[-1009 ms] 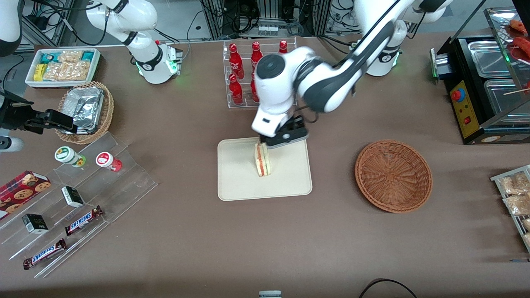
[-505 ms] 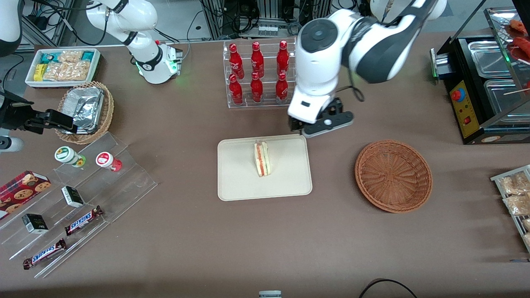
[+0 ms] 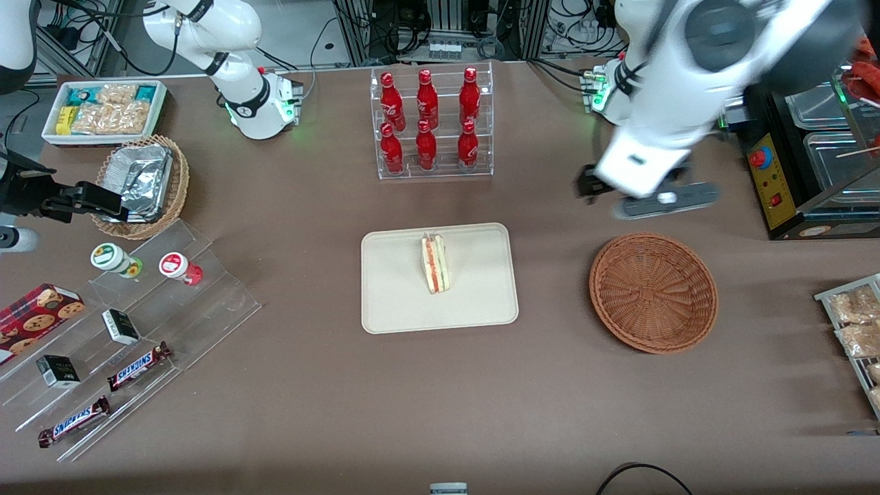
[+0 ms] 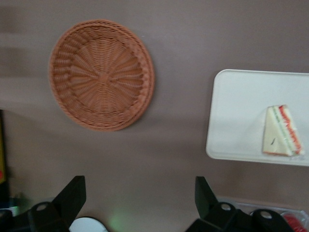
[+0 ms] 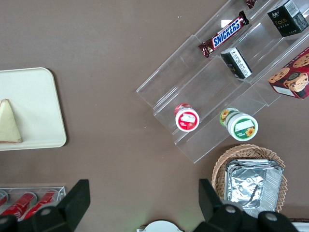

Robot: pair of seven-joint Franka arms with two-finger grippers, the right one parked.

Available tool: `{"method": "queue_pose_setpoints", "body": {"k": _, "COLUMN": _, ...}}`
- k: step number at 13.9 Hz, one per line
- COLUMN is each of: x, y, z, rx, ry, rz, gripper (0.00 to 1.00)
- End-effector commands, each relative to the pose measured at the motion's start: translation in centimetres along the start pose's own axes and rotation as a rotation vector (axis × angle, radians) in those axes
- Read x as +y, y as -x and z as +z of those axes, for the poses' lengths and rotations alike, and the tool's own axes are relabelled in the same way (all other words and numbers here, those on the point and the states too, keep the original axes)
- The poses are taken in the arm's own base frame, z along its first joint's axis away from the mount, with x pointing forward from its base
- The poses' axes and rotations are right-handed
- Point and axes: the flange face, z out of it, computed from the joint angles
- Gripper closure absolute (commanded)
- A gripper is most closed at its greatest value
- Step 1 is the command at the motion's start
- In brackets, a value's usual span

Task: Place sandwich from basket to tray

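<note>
Above the table (image 3: 440,385), the gripper (image 4: 140,193), fingers (image 4: 72,195) spread empty, has withdrawn from the sandwich (image 3: 434,263).

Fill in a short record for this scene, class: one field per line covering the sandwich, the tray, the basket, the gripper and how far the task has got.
sandwich: standing on edge on the tray, red and green filling showing
tray: cream, flat on the table, holds only the sandwich
basket: reddish-brown wicker, empty, beside the tray toward the working arm's end
gripper: open, holding nothing, raised above the table, farther from the front camera than the basket
task status: sandwich is on the tray, out of the basket
</note>
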Motion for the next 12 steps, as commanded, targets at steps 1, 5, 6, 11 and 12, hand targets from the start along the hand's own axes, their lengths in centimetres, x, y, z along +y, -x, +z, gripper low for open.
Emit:
{"method": "queue_pose_setpoints", "body": {"k": 1, "x": -5.7, "y": 0.1, "z": -1.3, "rx": -0.031, "ry": 0.010, "rz": 0.083, "gripper": 0.01}}
{"method": "queue_pose_setpoints", "body": {"k": 5, "x": -13.5, "y": -0.1, "z": -2.6, "rx": -0.046, "ry": 0.020, "rz": 0.162, "gripper": 0.01}}
{"method": "queue_pose_setpoints", "body": {"k": 6, "x": -15.7, "y": -0.5, "z": -2.5, "rx": -0.046, "ry": 0.026, "rz": 0.157, "gripper": 0.01}}
{"method": "queue_pose_setpoints", "body": {"k": 11, "x": -18.8, "y": -2.1, "z": -1.4, "rx": -0.065, "ry": 0.040, "rz": 0.150, "gripper": 0.01}}
{"method": "queue_pose_setpoints", "body": {"k": 12, "x": -18.9, "y": -2.0, "z": -1.4, "rx": -0.067, "ry": 0.040, "rz": 0.157, "gripper": 0.01}}
